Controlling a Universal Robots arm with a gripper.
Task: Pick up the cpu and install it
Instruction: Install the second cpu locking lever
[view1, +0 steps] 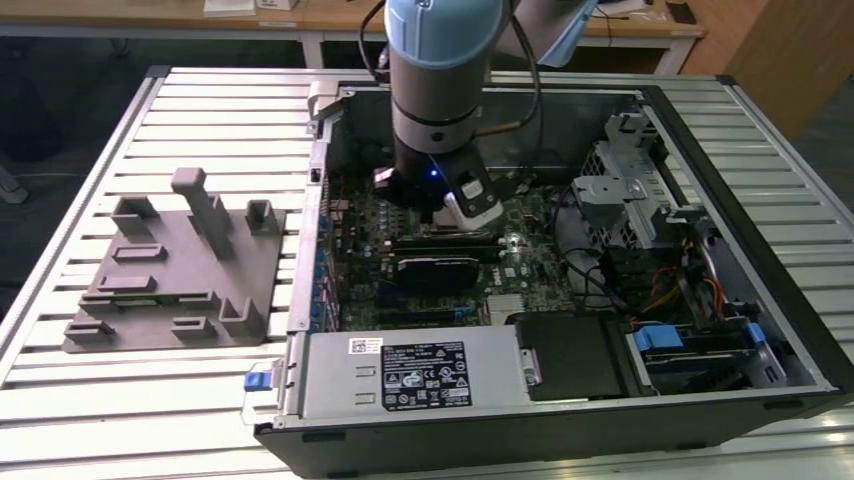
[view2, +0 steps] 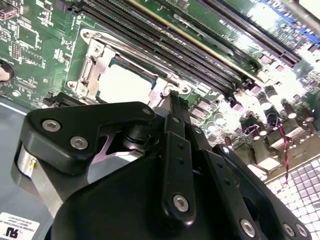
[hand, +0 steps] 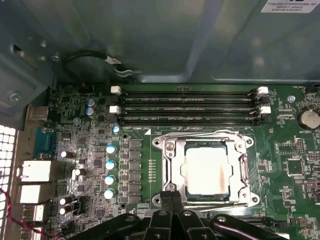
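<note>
My black, multi-link hand (hand: 172, 197) hangs low inside the open grey metal computer case (view1: 747, 330), which lies on its side on the pale slatted tabletop (view1: 160, 400). The two fingertips sit pressed together, narrow, gripping nothing.

The small, flat, square cpu with its pale silver-grey metal top (hand: 206, 170) lies level inside the silver metal socket frame (hand: 170, 170) on the green motherboard (hand: 85, 150). In the first wrist view my fingertips are at about seven o'clock from the chip, just beside the frame's edge and apart from the chip itself. Long black memory slots (hand: 187, 106) run at the chip's twelve o'clock.

I judge the chip light, rigid and smooth, so likely slippery, and fragile underneath; its opposite side edges look like the safe place to grip.

In the exterior view, a grey plastic fixture block with upright posts (view1: 174, 265) stands on the tabletop at the case's nine o'clock.
</note>
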